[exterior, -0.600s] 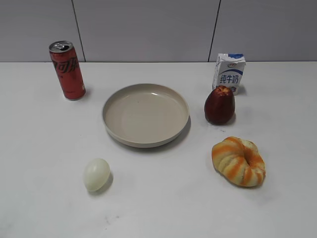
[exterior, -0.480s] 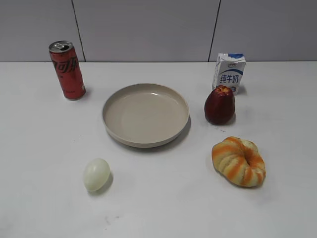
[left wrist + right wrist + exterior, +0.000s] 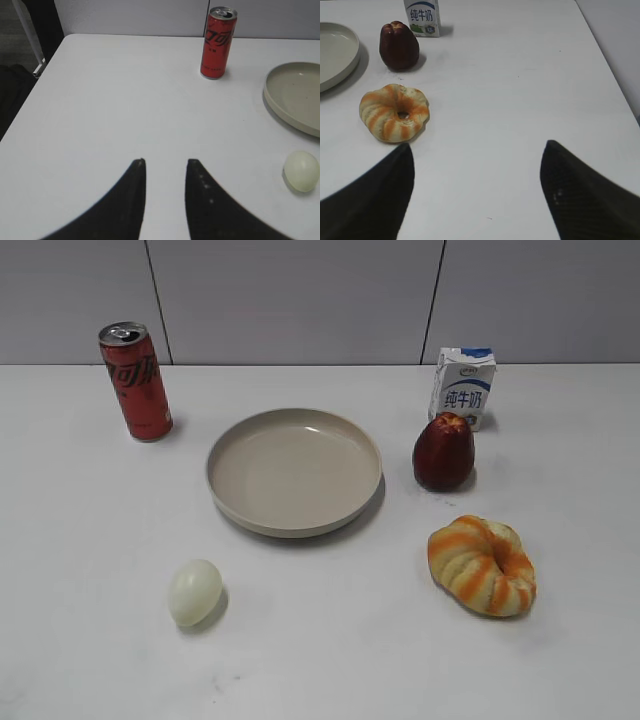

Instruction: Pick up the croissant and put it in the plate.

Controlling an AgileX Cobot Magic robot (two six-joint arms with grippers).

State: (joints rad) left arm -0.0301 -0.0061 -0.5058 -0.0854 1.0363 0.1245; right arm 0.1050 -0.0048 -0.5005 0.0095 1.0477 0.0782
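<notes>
White tabletop (image 3: 90, 540) is backed by a grey panelled wall (image 3: 300, 300), and six items are spread across it in the exterior view. At centre, slightly to the far side, the plate (image 3: 294, 472) is seen lying flat with nothing in it. The croissant (image 3: 482, 565) is found to the near right of the plate, well apart from it, resting on the table with its ring hole facing upward. Just beyond the croissant a dark red fruit (image 3: 443, 451) is stood upright, and directly behind that a small milk carton (image 3: 462, 388) is placed, close to it or touching. At far left a red can (image 3: 135, 381) is set upright, its top opened. An egg (image 3: 195, 591) is laid near left, apart from the plate.

Neither arm is shown in the exterior view. In the left wrist view the left gripper (image 3: 164, 162) is held over bare table at the left side, its two dark fingers parted by a narrow gap with nothing between them; the can, the plate's rim and the egg are seen beyond and to the right. In the right wrist view the right gripper (image 3: 476, 146) is spread wide and empty, with the croissant lying just beyond its left finger (image 3: 385, 185) and untouched.
</notes>
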